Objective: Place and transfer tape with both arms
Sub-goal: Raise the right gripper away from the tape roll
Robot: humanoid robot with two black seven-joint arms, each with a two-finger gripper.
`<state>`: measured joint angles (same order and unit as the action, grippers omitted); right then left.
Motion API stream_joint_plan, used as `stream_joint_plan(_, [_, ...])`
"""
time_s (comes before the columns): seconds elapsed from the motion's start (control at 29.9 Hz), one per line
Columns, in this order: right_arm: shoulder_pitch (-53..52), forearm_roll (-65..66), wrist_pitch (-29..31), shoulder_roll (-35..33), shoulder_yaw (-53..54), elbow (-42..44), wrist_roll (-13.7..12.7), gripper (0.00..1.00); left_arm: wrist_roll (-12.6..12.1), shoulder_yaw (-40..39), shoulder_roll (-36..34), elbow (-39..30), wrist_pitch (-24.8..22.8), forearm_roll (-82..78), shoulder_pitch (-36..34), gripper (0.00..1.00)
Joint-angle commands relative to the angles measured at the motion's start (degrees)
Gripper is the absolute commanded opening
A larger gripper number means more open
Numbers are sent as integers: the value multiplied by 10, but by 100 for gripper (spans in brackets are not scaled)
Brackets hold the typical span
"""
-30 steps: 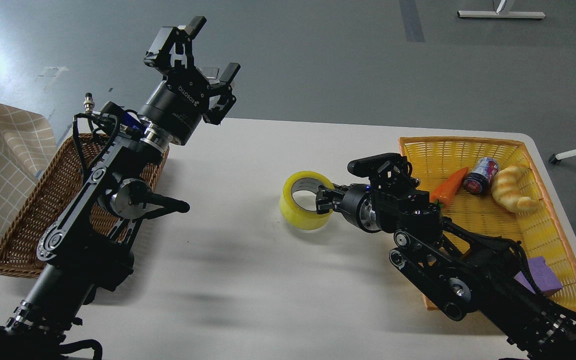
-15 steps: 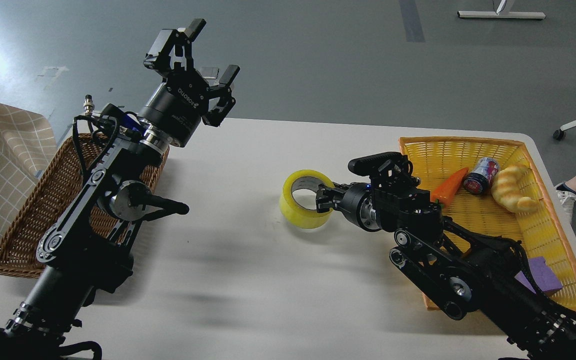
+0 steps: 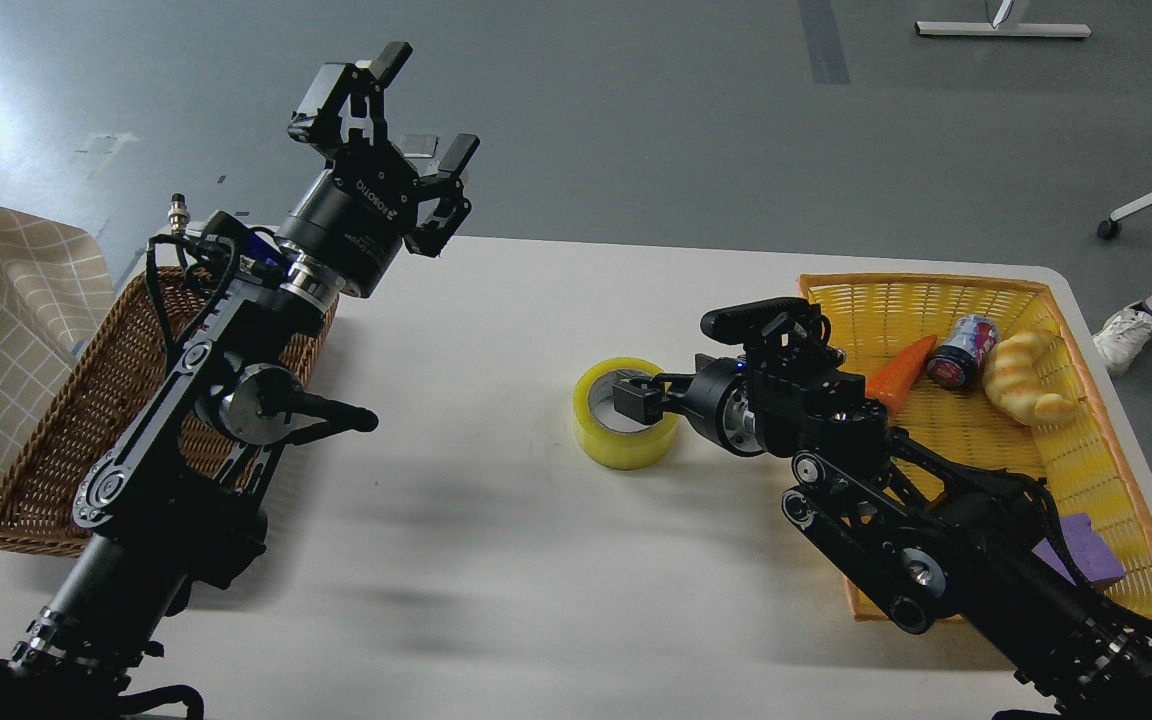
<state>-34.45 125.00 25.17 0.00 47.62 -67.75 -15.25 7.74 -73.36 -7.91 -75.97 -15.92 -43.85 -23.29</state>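
Note:
The yellow tape (image 3: 608, 440) lies flat on the white table (image 3: 496, 560), right of centre, its grey-white core facing up. My right gripper (image 3: 648, 392) reaches in from the right, low over the roll. One finger (image 3: 633, 400) sits in the core hole, away from the roll's wall; the jaws look open. My left gripper (image 3: 418, 108) is raised high over the table's far left, open and empty, well apart from the tape.
A brown wicker basket (image 3: 46, 470) lies at the left edge under my left arm. A yellow basket (image 3: 936, 290) at the right holds a carrot (image 3: 901, 365), a can (image 3: 961, 350), a bread roll (image 3: 1026, 378) and a purple block (image 3: 1086, 550). A person's shoe (image 3: 1126, 330) shows far right.
The tape went from tilted in my right gripper to lying flat on the table, slightly to the right. The right fingers have loosened from its wall. The left arm barely moved.

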Motion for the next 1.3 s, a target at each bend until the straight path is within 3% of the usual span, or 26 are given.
stream_joint_plan(0.0, [-5, 0, -49, 0, 42, -33, 0, 100, 0, -4, -1, 0, 0, 2, 0, 98])
stream_joint_plan(0.3, [-6, -95, -55, 0, 193, -113, -2, 100, 0, -10, 2, 0, 3, 4, -1, 98])
stream_joint_plan(0.5, [9, -279, -57, 0, 298, -172, 1, 100, 0, -7, 3, 0, 3, 5, -3, 98])
stream_joint_plan(0.57, [32, -393, -57, 0, 332, -202, 3, 100, 0, -6, 9, 0, 3, 5, -2, 98])
stream_joint_plan(0.77, [68, -549, -56, 0, 368, -242, 7, 100, 1, -5, 18, -1, -2, 3, -5, 98])
stream_joint_plan(1.0, [69, -710, -50, 0, 408, -258, 8, 100, 0, -8, 79, -36, -16, 3, -1, 98])
stream_joint_plan(1.27, [70, -713, -49, 0, 408, -258, 8, 100, -1, -9, 79, -40, -17, 1, 2, 98])
